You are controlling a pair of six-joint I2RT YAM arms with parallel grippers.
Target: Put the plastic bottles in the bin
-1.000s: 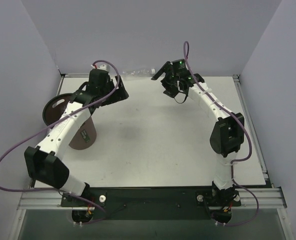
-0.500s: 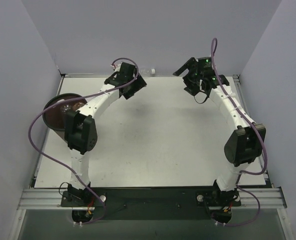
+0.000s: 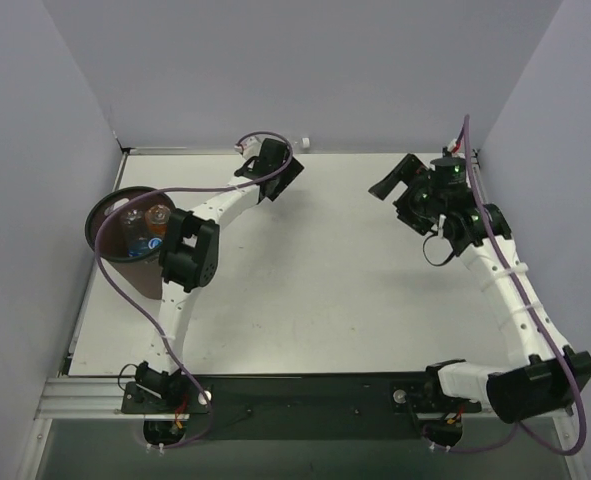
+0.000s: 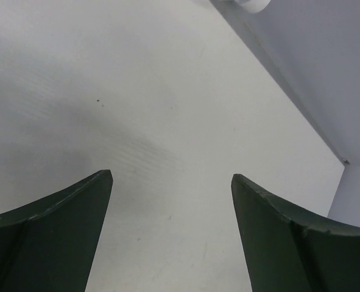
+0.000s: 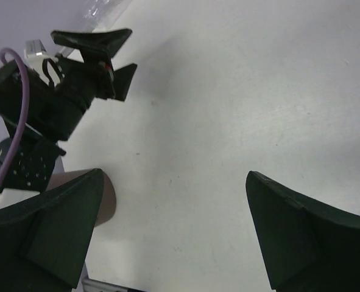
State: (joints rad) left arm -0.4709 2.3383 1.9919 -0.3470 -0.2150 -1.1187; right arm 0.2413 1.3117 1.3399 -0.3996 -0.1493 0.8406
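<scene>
The dark brown bin (image 3: 110, 238) stands at the table's left edge. An orange bottle (image 3: 159, 214) and a clear bottle with a blue label (image 3: 136, 226) stand inside it. A clear bottle lies at the back edge; only its white cap (image 3: 303, 142) shows in the top view, and the cap (image 4: 253, 5) also shows in the left wrist view. My left gripper (image 3: 285, 172) (image 4: 170, 176) is open and empty, just in front of that cap. My right gripper (image 3: 393, 190) (image 5: 173, 176) is open and empty over the back right of the table.
Grey walls close the table on the left, back and right. The right wrist view shows the left gripper (image 5: 91, 55), the clear bottle (image 5: 103, 7) behind it and the bin's brown side (image 5: 108, 198). The left arm's elbow (image 3: 188, 250) is next to the bin.
My left gripper has moved right along the back edge, away from the bin. My right gripper has swung right and a little nearer. The bottles in the bin have come into sight.
</scene>
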